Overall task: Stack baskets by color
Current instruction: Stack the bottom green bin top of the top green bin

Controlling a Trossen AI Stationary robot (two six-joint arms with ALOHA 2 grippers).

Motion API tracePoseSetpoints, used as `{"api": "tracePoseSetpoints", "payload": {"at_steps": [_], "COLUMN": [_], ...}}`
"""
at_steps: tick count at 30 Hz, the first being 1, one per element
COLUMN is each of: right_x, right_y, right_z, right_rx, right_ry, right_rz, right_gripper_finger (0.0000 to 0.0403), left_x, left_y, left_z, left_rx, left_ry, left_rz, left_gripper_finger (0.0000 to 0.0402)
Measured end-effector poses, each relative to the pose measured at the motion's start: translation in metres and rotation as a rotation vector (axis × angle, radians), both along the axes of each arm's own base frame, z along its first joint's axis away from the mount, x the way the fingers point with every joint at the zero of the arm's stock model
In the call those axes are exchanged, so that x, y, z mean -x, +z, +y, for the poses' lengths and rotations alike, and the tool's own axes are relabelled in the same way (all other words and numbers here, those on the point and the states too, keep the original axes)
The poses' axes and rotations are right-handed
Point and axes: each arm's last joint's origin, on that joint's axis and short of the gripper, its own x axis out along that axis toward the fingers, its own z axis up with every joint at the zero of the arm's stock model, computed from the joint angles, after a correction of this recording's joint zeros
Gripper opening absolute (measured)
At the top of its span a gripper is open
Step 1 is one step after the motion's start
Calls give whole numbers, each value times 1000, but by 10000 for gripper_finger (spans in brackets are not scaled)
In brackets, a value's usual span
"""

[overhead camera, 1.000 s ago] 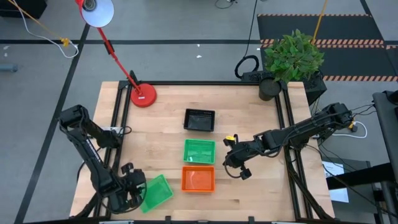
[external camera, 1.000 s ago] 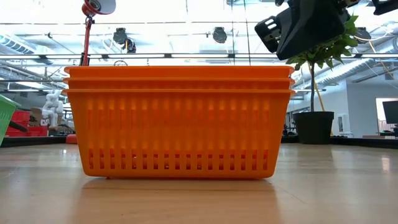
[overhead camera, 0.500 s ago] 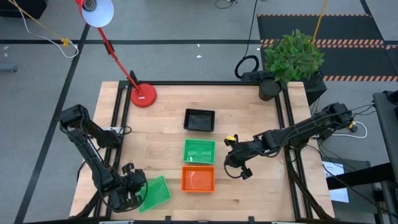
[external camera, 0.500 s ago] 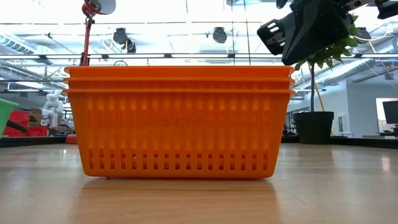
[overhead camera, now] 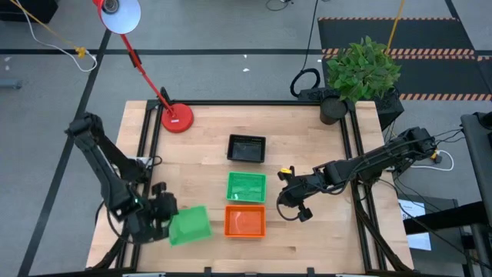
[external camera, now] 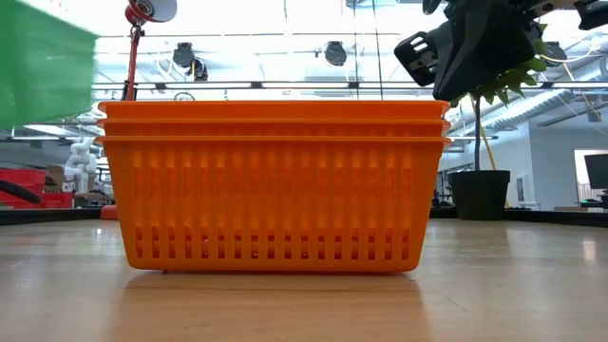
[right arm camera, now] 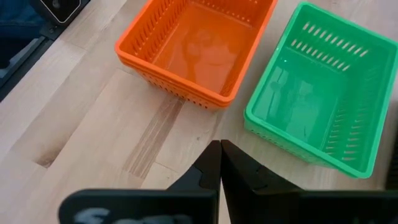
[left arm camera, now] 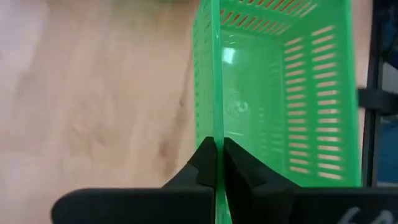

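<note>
Left gripper [left arm camera: 217,158] pinching one thin side wall of a loose green basket [overhead camera: 190,225], lifted clear near the front left corner of the tabletop [overhead camera: 307,246]. Right gripper [right arm camera: 219,163] pressed together on nothing, hanging above the right half of the tabletop, just beside the green stack [overhead camera: 246,187] and the orange stack [overhead camera: 245,221].

Could swing or twist: single-wall pinch, whole body hanging off to one side. Could slip out if the thin plastic flexes. Could clip the orange stack's rim on the way over, since that stack lies just in front of the green stack at mid-tabletop. Could jam crooked unless lowered square into the nested green ones.

All shallow rectangular tubs of glossy moulded plastic, slotted walls, smooth reflective floors, rolled rims. Orange stack near the front edge showing three nested rims in the low view. Black stack [overhead camera: 247,148] toward the back edge, count not readable. Bare pale wood planks underneath.
</note>
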Motion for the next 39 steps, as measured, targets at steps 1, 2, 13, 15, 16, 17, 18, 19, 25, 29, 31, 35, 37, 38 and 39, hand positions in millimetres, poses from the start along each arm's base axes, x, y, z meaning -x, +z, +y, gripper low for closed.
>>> {"api": "tracePoseSetpoints", "payload": {"at_steps": [1,2,13,15,16,17,18,19,25,29,31,35,37,38,39], "right_x": [0,1,16,14,13,12,9,8,12,10,5,-2,-3,-4,-4], "right_y": [0,0,14,14,12,8,3,-3,-37,-58,-68,-86,-93,-95,-97], "right_z": [0,0,-5,-6,-6,-6,-6,-7,-17,-25,-27,-28,-29,-29,-30], "right_rx": [-4,-6,-35,-13,-8,-8,-15,-19,-6,-37,-70,-81,-88,-86,-86], "right_ry": [-5,-9,-53,-79,-91,-103,-113,-128,-134,-124,-114,-103,-92,-96,-99], "right_rz": [3,10,21,-4,-32,-67,-108,-155,-296,-298,-292,-250,-227,-219,-217], "right_gripper_finger": [4,4,4,4,4,4,4,4,1,1,1,1,1,1,0], "left_x": [-1,-3,-13,-16,-17,-19,-21,-23,-33,-38,-41,-50,-54,-55,-57], "left_y": [5,9,51,57,60,62,63,64,65,64,65,66,65,65,64], "left_z": [6,12,72,78,81,83,86,88,96,99,101,102,103,103,104], "left_rx": [-2,-8,-34,-35,-39,-46,-52,-59,-83,-102,-113,-111,-109,-109,-108], "left_ry": [-11,-26,-91,-112,-125,-137,-146,-155,-179,-175,-176,-203,-214,-215,-218], "left_rz": [-13,-26,-247,-292,-314,-334,-347,-357,-370,-371,-391,-418,-421,-421,-416], "left_gripper_finger": [8,8,8,8,8,8,8,8,7,7,9,8,7,7,7]}}
